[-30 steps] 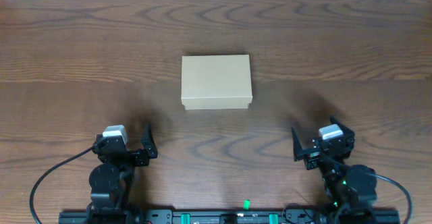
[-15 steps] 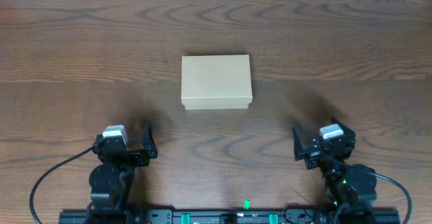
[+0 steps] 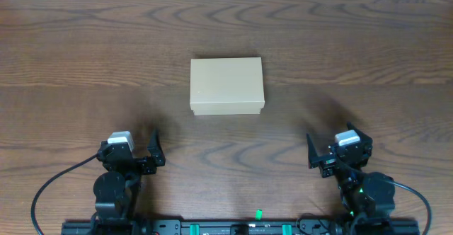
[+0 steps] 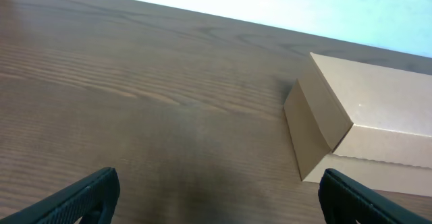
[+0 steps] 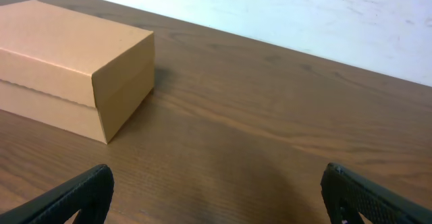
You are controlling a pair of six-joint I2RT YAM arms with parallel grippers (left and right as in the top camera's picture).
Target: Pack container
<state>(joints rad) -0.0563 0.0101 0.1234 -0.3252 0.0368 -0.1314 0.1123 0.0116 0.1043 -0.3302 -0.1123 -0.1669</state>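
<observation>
The container (image 3: 226,86) is a plain tan cardboard box with its lift-off lid closed, standing on the wooden table at the middle. It shows at the right of the left wrist view (image 4: 368,133) and at the left of the right wrist view (image 5: 74,69). My left gripper (image 3: 134,150) is open and empty near the front left, well short of the box. My right gripper (image 3: 333,150) is open and empty near the front right, also apart from the box. In both wrist views the fingertips (image 4: 219,197) (image 5: 216,197) stand wide apart over bare wood.
The brown wooden table (image 3: 354,51) runs to a pale far edge at the top. Black cables (image 3: 49,189) trail from the arm bases at the front edge. No other loose objects show.
</observation>
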